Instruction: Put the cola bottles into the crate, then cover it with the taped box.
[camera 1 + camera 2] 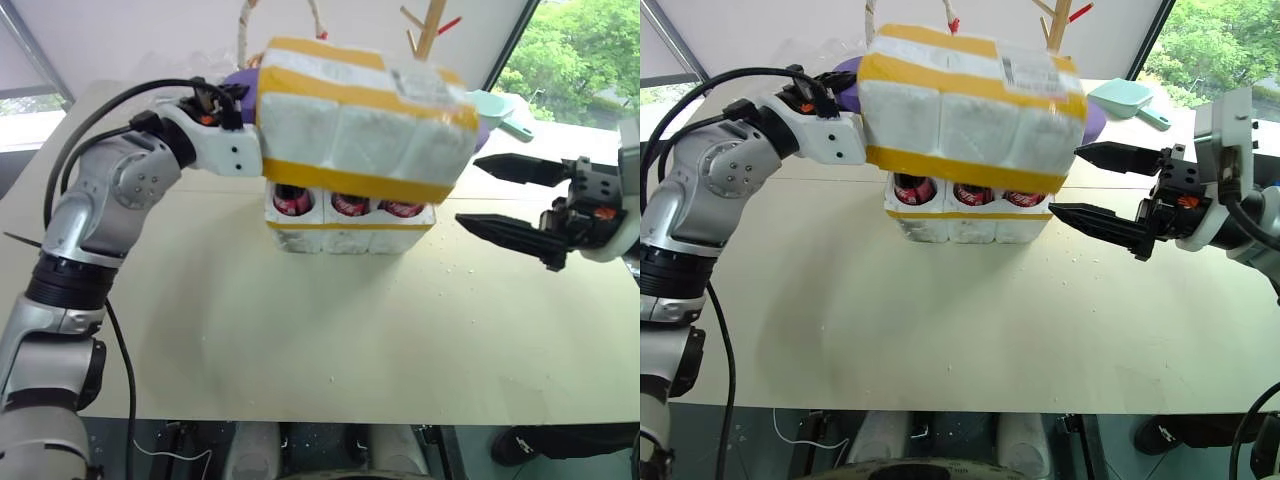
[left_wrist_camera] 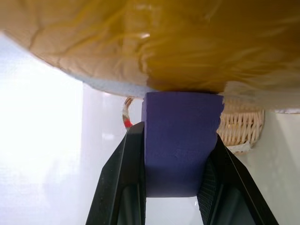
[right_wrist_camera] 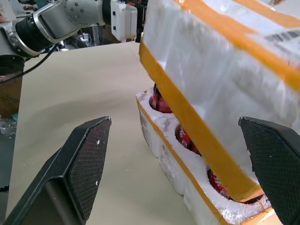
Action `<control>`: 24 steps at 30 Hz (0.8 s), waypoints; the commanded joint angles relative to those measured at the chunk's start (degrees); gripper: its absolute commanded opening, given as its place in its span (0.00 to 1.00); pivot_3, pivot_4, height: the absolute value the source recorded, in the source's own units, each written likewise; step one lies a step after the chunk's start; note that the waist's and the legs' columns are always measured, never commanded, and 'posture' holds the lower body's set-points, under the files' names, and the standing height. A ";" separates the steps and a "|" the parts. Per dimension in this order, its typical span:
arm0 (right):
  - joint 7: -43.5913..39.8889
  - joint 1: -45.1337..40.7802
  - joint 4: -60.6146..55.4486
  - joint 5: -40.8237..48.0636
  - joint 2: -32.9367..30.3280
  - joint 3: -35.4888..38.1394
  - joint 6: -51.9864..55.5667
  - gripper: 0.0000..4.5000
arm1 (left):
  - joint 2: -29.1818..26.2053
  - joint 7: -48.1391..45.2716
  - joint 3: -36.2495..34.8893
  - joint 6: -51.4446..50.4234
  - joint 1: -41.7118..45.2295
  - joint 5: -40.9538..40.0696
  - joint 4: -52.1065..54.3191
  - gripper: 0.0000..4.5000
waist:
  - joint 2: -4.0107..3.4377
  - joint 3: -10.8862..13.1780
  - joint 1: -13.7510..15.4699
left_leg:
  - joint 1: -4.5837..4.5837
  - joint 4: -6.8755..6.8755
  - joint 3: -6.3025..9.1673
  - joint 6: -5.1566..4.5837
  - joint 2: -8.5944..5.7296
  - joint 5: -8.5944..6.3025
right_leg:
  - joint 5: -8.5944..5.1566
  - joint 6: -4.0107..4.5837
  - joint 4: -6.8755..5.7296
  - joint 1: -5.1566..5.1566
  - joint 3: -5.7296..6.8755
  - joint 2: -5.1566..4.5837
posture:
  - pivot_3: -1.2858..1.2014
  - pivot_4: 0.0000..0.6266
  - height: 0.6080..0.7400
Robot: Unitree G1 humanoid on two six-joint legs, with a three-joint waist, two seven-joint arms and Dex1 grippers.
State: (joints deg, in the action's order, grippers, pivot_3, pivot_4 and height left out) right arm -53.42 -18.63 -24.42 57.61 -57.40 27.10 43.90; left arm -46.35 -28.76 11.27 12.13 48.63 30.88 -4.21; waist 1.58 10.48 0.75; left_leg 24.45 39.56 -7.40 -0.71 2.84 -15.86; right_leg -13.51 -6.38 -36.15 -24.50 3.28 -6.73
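Left end effector (image 2: 180, 187) pinches a purple block (image 2: 180, 140) fixed to the left end of the taped box (image 1: 365, 120), which hangs tilted over the crate (image 1: 345, 225), long axis running along the crate's, right end lower, not seated on it. Cola bottles (image 1: 350, 203) sit in the crate's wells, red labels showing under the box. Right of the crate, the right end effector (image 1: 1090, 185) waits spread wide, aimed at the box's free right end, likely best placed to steady it.
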 commanded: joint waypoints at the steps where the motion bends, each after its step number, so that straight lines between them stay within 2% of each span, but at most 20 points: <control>1: -0.35 0.08 -0.62 0.34 -0.11 1.38 -1.10 1.00 | -2.29 -0.69 -1.65 0.85 2.24 1.51 2.22 0.26 | 0.00 0.00 -0.01 | 0.00 0.00 0.00 0.00 0.00 0.00 | 0.00 0.00 0.00 0.00 0.00 0.00 | 0.52 0.24 1.00; 5: -0.62 0.89 -0.66 0.22 -0.09 2.05 -1.26 1.00 | -2.92 -1.78 -1.20 0.24 0.18 2.91 3.06 0.26 | 0.00 0.00 0.00 | 0.00 0.00 0.00 -0.02 0.00 -0.01 | 0.00 0.00 0.00 0.00 0.00 0.00 | 0.52 0.24 1.00; 8: -0.49 0.91 -0.70 0.36 -0.13 2.11 -1.27 1.00 | -2.26 -2.18 -0.91 -0.15 -2.05 3.25 4.75 0.50 | -0.01 0.00 -0.01 | 0.00 0.00 0.00 -0.04 0.00 -0.02 | 0.00 0.00 0.00 0.00 0.00 0.00 | 0.52 0.24 1.00; 10: -0.52 0.79 -0.58 0.43 -0.18 2.03 -1.29 1.00 | -1.91 -2.57 -0.94 -0.73 -3.43 3.53 6.12 0.71 | 0.00 0.00 0.00 | 0.00 0.01 0.00 -0.03 0.00 -0.02 | 0.00 0.00 0.00 0.00 0.00 0.00 | 0.52 0.24 1.00; 12: -0.70 0.89 -0.54 0.44 -0.30 2.07 -1.33 1.00 | -2.06 -3.17 -1.29 -1.10 -4.67 3.52 7.46 0.95 | 0.00 0.00 0.02 | 0.01 0.02 0.00 -0.03 0.00 -0.02 | 0.00 0.00 -0.01 0.00 0.00 0.00 | 0.52 0.24 1.00; 13: -0.86 0.93 -0.41 0.39 -0.44 2.07 -1.31 1.00 | -2.22 -3.48 -1.75 -1.28 -5.30 3.10 8.04 1.00 | 0.00 0.00 0.03 | 0.01 0.02 0.00 -0.03 0.00 -0.02 | 0.00 0.00 -0.01 0.00 0.00 0.00 | 0.52 0.24 1.00; 18: -1.96 2.19 0.14 -0.35 -1.01 2.85 -1.40 1.00 | -4.11 -3.78 -5.22 0.07 -7.68 -0.36 9.29 1.00 | 0.00 0.00 -0.02 | 0.01 0.03 0.01 -0.12 0.01 -0.07 | 0.00 0.00 -0.01 0.00 0.00 0.00 | 0.52 0.24 1.00; 23: -3.36 4.48 0.69 -1.21 -1.60 4.69 -1.38 1.00 | -11.08 -3.99 -12.15 13.68 -13.04 -10.76 7.48 1.00 | -0.02 0.00 -0.30 | 0.00 0.02 0.01 -0.13 0.06 -0.08 | 0.00 0.00 0.00 -0.01 0.00 0.00 | 0.52 0.24 1.00; 24: -3.67 4.82 0.99 -1.51 -1.70 4.90 -1.46 1.00 | -13.66 -3.68 -13.22 18.92 -15.25 -11.58 5.75 1.00 | -0.02 0.00 -0.27 | -0.01 0.02 0.01 -0.13 0.07 -0.08 | 0.00 0.00 -0.01 -0.01 0.00 0.00 | 0.52 0.24 1.00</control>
State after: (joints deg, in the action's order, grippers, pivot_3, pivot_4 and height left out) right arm -56.47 -13.78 -23.23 56.25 -57.69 29.49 43.42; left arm -57.55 -33.04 1.64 24.94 34.39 22.02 2.28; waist 1.56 10.48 0.48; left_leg 24.44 39.58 -7.39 -0.84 2.92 -15.94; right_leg -13.51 -6.38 -36.15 -24.52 3.28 -6.73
